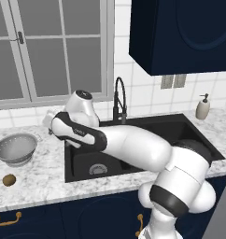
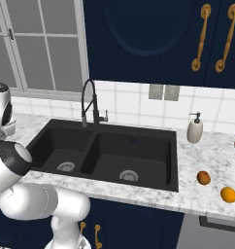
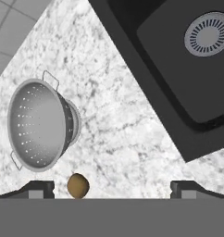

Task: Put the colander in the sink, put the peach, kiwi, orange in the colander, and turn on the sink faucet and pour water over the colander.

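Our gripper [image 3: 112,187], jaws apart and empty, risks nudging the small brown kiwi [image 3: 78,185] beside the shiny perforated metal colander [image 3: 40,124].

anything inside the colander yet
No fruit: the colander on the counter shows a bare perforated bowl, with the kiwi lying outside it. What is underneath its foot is hidden.
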Robot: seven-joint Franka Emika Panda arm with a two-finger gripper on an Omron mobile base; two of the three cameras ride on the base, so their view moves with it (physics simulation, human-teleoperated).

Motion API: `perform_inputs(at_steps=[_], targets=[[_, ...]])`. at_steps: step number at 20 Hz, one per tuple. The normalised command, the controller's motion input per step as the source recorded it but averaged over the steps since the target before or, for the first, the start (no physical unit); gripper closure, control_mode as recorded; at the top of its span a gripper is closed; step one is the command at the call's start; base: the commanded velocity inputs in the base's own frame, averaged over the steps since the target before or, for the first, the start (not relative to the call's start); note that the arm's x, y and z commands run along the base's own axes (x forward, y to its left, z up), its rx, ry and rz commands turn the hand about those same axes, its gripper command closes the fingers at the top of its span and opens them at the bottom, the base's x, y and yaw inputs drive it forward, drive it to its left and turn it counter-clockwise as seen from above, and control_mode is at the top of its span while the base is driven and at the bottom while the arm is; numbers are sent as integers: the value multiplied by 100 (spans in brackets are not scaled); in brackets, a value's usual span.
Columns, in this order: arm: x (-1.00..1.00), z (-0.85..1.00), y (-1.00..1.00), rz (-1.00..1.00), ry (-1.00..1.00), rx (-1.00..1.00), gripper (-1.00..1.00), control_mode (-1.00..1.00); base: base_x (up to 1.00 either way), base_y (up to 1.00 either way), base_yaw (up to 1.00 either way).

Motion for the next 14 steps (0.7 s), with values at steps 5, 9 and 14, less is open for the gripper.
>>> perform_inputs(at_steps=[5,9,14], targets=[[7,-15,48,0,1,0,-100,-100,0,0,0],[17,-11,43,0,0,0,-100,-100,0,0,0],[24,-25,33,-2,2,0,-100,-100,0,0,0]])
